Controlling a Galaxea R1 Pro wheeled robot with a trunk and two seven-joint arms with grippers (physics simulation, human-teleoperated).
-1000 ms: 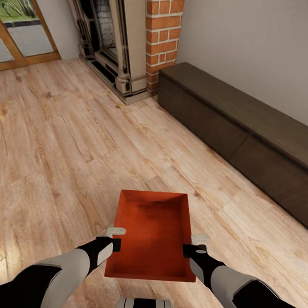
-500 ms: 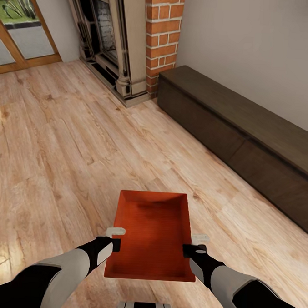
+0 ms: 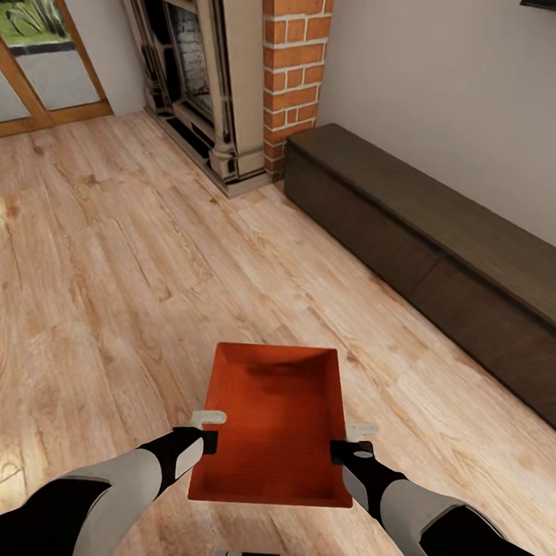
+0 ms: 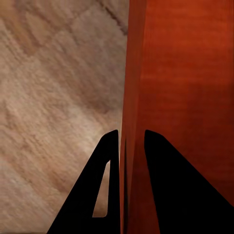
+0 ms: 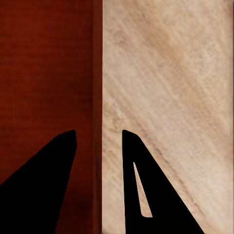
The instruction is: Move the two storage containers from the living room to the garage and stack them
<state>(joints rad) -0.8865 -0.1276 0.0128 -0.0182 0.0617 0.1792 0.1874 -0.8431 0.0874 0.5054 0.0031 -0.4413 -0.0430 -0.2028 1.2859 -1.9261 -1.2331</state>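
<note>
One orange-red storage container [image 3: 273,418], lidless with a ribbed inside, hangs level above the light wood-plank floor [image 3: 106,259] of the living room, straight in front of my trunk. My left gripper [image 3: 212,429] is shut on its left side wall, and my right gripper [image 3: 349,441] is shut on its right side wall. In the left wrist view, the left gripper [image 4: 130,139] straddles the thin wall of the container [image 4: 185,73]. The right gripper [image 5: 99,134] likewise has the container [image 5: 46,68] wall between its fingers.
A red-brick fireplace [image 3: 290,73] stands ahead at the back wall. A long dark low cabinet [image 3: 445,239] runs along the right wall. Wood-framed glass doors [image 3: 36,57] are at the far left. Open plank floor lies ahead and to the left.
The whole view has shifted a little, so the camera moved: fireplace and cabinet sit slightly lower and a dark frame shows at top right. Both grippers hold the container as before.
</note>
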